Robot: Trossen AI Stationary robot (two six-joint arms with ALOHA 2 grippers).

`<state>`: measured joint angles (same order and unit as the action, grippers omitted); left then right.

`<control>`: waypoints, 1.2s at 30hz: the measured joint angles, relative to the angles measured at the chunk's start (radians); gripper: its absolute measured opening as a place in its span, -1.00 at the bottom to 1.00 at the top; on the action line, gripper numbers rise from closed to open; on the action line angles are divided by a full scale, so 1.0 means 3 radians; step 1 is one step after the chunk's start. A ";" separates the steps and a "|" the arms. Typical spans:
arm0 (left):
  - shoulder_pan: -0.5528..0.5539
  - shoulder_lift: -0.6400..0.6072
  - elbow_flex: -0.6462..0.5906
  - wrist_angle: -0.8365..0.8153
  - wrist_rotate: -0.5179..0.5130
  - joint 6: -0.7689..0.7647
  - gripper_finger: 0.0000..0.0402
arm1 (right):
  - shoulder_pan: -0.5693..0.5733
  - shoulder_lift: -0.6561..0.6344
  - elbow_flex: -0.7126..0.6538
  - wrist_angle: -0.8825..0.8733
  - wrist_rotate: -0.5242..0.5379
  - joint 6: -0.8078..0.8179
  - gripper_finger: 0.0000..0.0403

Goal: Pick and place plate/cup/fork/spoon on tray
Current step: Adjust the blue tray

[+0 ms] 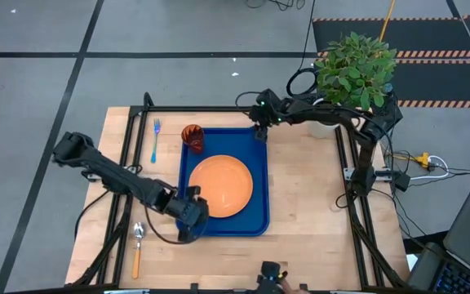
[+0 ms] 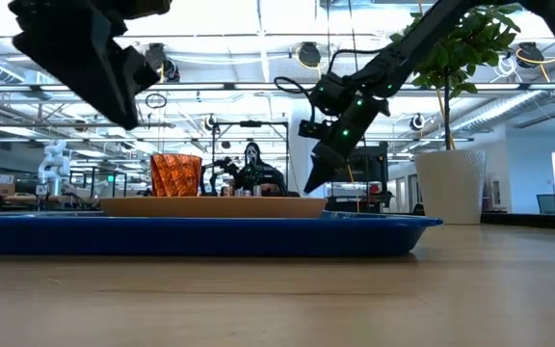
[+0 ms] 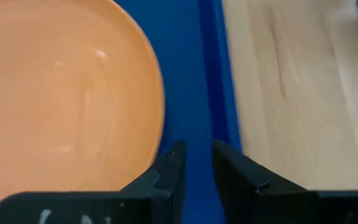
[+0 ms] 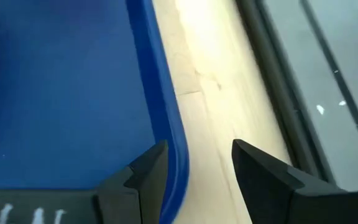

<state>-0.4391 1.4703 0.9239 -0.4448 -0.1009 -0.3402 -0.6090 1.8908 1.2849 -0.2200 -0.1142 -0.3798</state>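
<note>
Plate (image 1: 220,186) and cup (image 1: 192,136) already sit in the tray (image 1: 255,222); fork (image 1: 155,139) and spoon (image 1: 137,248) lie on the bare table, outside the tray on the left arm's side. We judge one of these two is next.

Left gripper (image 1: 192,214) hangs above the tray's near-left corner, beside the plate's rim. In the left wrist view its fingers (image 3: 169,169) stand a narrow gap apart and hold nothing.

The spoon lies just outward from this gripper, beyond the tray's rim and slightly nearer the table's front edge. Its long axis runs front to back, parallel to the tray's long side, silver bowl toward the far end, orange handle toward the front. The fork lies well apart from the gripper, up by the far-left corner of the tray, same front-to-back axis.

Right gripper (image 1: 261,131) hovers at the tray's far-right corner, fingers moderately open astride the rim, empty. It is far from both utensils.

We judge the left arm nearer, and the spoon the shorter reach.
</note>
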 joint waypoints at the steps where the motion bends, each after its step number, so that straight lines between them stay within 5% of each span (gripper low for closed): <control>1: -0.0017 0.0016 0.0001 0.0007 0.0017 -0.0030 -0.60 | -0.0001 0.0065 0.0055 -0.0006 -0.0042 -0.0010 -0.15; 17: -0.0336 0.0007 0.0002 0.0161 -0.0165 -0.0278 -0.60 | 0.0168 0.0732 0.0722 -0.0298 -0.0071 -0.0196 -0.17; 28: -0.0358 0.0007 0.0000 0.0135 -0.0282 -0.0247 -0.60 | 0.0164 0.0708 0.0590 -0.0599 -0.0138 -0.0240 -0.79; 36: -0.0355 0.0007 0.0000 0.0080 -0.0289 -0.0271 -0.60 | 0.0160 0.0677 0.0571 -0.0770 -0.0020 0.0009 -0.80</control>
<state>-0.5457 1.4723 0.9237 -0.4210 -0.1875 -0.4215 -0.5609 2.0939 1.4563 -0.4510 -0.1202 -0.3772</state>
